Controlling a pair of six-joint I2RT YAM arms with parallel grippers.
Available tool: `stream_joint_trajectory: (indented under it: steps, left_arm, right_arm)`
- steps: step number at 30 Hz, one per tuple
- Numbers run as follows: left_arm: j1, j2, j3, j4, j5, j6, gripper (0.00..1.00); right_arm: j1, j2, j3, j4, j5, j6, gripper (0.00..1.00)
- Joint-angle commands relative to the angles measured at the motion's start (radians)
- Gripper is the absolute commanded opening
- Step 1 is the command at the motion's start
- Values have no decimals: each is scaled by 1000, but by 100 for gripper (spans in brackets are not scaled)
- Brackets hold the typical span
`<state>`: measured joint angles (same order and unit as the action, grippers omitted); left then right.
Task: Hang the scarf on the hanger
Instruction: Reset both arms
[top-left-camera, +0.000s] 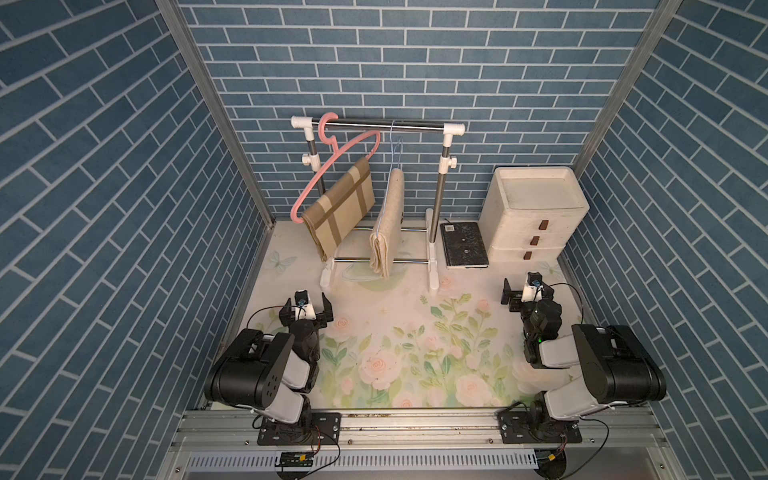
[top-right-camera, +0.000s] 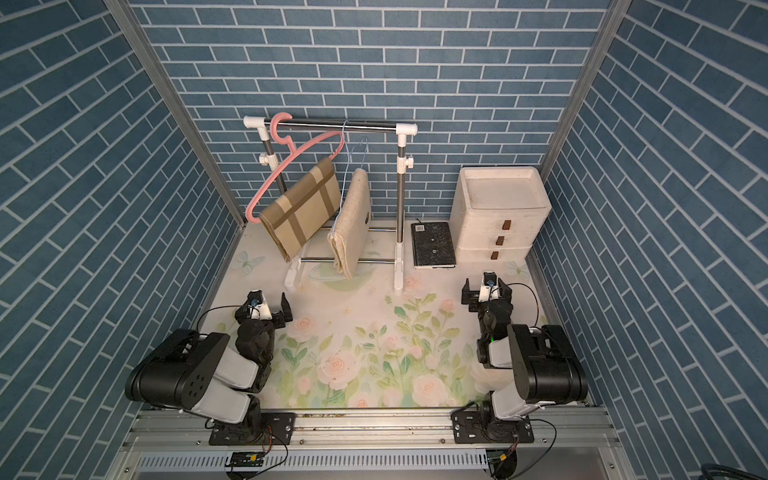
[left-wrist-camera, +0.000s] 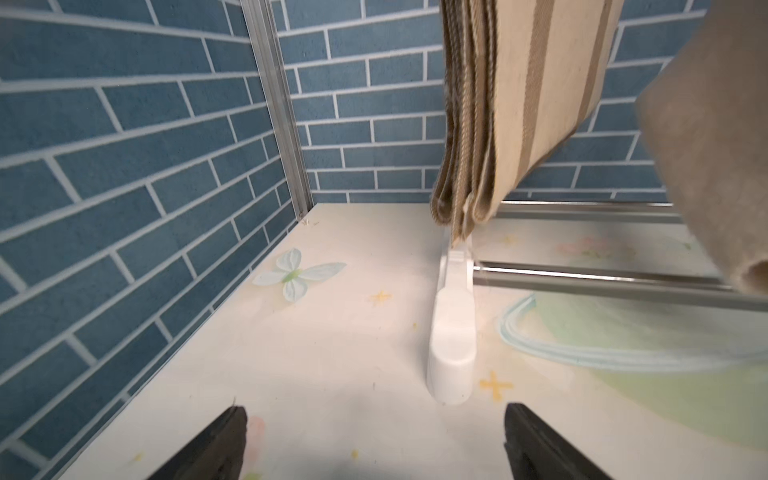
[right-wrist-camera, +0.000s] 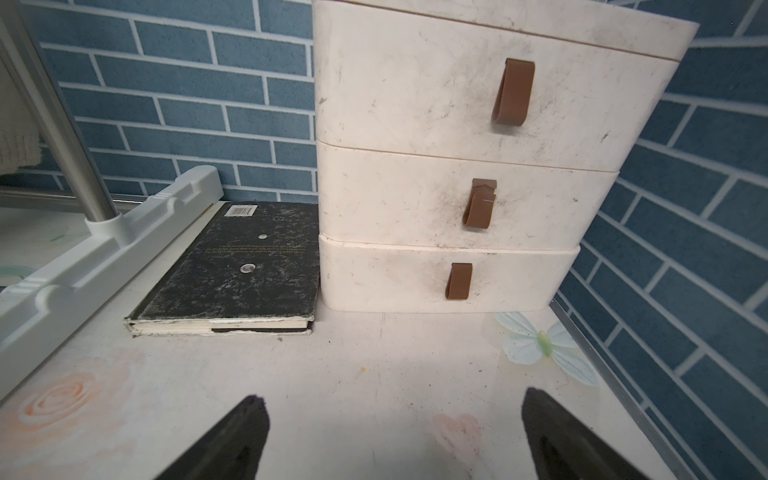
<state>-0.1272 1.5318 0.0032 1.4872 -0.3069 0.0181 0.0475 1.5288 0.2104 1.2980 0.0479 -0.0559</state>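
1. Step in hand: the task looks finished rather than underway. A plaid scarf (top-left-camera: 340, 208) drapes over the bottom bar of the pink hanger (top-left-camera: 320, 128), which hooks on the rack rail (top-left-camera: 415, 126). Just beside it, a cream scarf (top-left-camera: 390, 224) hangs from a thin wire hanger (top-left-camera: 395, 145) on the same rail. I see no loose scarf on the worktop (top-left-camera: 365, 307).
2. The left claw (top-left-camera: 306, 303) sits low near the rack's foot, jaws spread wide and holding nothing. The left wrist view shows bare worktop between its fingers (left-wrist-camera: 224, 440).
3. The right claw (top-left-camera: 525, 291) is also wide open and empty. It faces the black book (top-left-camera: 463, 245) and the white drawer unit (top-left-camera: 536, 216), well apart from both scarves.
4. Next move: probably none beyond keeping the arms clear. The pink hanger hangs tilted, so any correction would mean levelling it without dragging the plaid scarf off.
5. Hard to make out:
   - Fabric hides how each scarf wraps its hanger bar.
   - The wire hanger is too thin to trace fully.
   - Which of the two scarves the task means cannot be told.
   - In the left wrist view the hangers are cut off above, and the cream scarf is a blurred edge.
   - The drawers are shut, so their contents are unseen.
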Motion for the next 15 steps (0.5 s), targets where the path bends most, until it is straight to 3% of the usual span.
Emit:
stream_joint_trajectory:
  steps: [1,5,15]
  left_arm:
    - [16,-7,49,127,4,-5,100]
    - [52,-21,190,-167,8,-56,100]
    - [69,-18,174,-139,16,-72,100]
  right_arm:
    - [-2,2,4,-5,-10,21,100]
    - [-2,2,2,-2,-8,21,99]
    - [0,2,5,-8,-9,18,99]
